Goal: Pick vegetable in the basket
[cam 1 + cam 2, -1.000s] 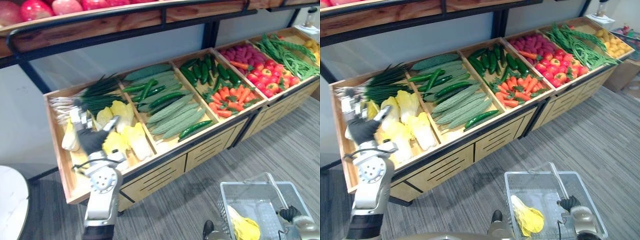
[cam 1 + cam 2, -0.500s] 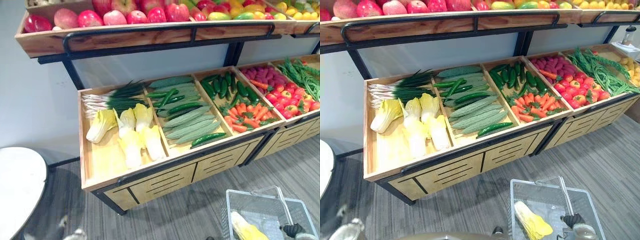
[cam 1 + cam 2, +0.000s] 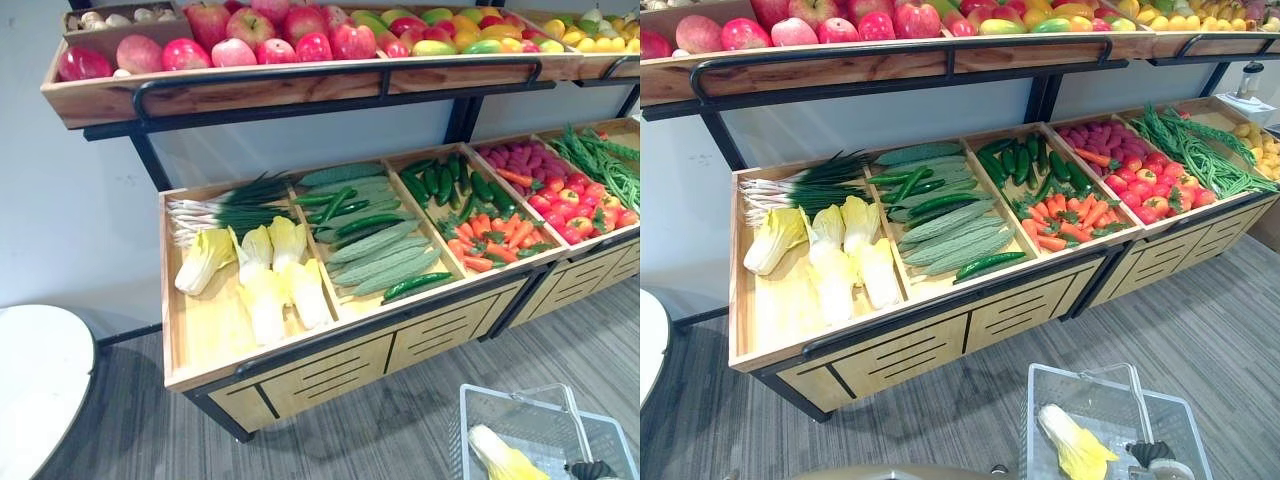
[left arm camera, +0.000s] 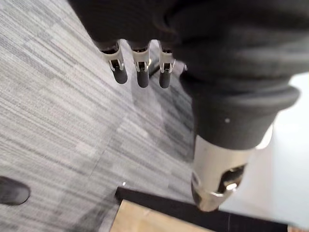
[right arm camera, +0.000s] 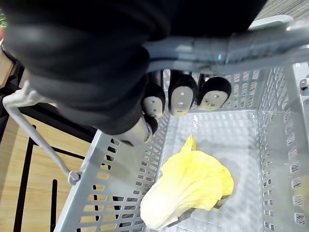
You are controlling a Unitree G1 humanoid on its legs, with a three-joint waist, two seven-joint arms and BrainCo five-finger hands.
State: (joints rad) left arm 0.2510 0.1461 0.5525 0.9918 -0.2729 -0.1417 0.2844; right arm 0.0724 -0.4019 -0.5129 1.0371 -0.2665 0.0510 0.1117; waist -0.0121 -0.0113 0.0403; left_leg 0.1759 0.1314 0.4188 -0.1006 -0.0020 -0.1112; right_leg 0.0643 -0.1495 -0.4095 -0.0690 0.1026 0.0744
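Below, one cabbage (image 3: 1076, 447) lies in the basket (image 3: 1080, 369); produce stall (image 3: 900, 345) beyond.

A wooden stand (image 3: 780, 300) is set on the grey floor (image 3: 940, 420). Its lower tray is divided into compartments. In the leftmost one, spring onions (image 3: 800, 185) are laid at the back and cabbages (image 3: 845, 255) in front of them. In the next one, pale green gourds (image 3: 945, 230) are piled. In the third, cucumbers (image 3: 1015, 160) are kept at the back and carrots (image 3: 1065, 220) at the front. Apples (image 3: 840, 20) are lined up on the upper shelf (image 3: 890, 65). A white table (image 3: 40, 380) is placed on the floor at the left.
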